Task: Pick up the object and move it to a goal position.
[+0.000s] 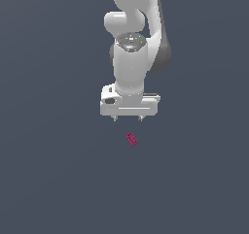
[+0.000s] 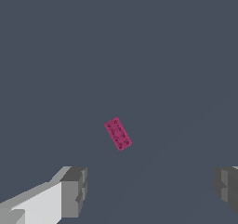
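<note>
The object is a tiny magenta-pink oblong block (image 1: 131, 139) with small marks on top. It lies flat on the dark grey floor, turned at an angle. It also shows in the wrist view (image 2: 118, 134), lying between and beyond the two fingers. My white gripper (image 1: 128, 118) hangs a little above the block, pointing down, and slightly toward the exterior view's left of it. It is open and empty, with the two grey fingertips (image 2: 74, 190) wide apart. Nothing touches the block.
The floor (image 1: 53, 170) is a plain dark grey surface with no other objects in view. The white arm (image 1: 133, 29) rises to the top of the exterior view.
</note>
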Controlling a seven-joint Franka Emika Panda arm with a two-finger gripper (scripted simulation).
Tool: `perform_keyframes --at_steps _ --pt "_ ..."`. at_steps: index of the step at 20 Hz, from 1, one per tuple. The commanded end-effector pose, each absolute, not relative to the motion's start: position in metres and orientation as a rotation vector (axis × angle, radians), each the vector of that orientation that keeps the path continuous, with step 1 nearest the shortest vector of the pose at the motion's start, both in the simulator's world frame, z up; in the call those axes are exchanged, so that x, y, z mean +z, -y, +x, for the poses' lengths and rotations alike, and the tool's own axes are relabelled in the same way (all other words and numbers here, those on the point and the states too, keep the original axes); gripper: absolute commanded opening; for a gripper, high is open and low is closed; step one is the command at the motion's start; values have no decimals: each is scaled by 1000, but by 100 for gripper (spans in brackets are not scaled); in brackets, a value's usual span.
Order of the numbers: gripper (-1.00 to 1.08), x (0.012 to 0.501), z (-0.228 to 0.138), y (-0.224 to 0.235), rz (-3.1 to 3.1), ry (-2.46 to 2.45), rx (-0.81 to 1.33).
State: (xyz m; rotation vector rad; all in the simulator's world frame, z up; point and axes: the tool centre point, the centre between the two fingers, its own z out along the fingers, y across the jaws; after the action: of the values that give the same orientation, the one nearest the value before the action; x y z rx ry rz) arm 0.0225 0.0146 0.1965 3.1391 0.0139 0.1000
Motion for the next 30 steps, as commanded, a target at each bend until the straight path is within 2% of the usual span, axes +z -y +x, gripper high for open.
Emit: perform_keyframes --at_steps 1,18,30 --pt "100 196 22 -15 3139 -14 100" --pt "100 188 23 -14 3155 42 102" --pt "100 139 24 -22 3123 -314 60"
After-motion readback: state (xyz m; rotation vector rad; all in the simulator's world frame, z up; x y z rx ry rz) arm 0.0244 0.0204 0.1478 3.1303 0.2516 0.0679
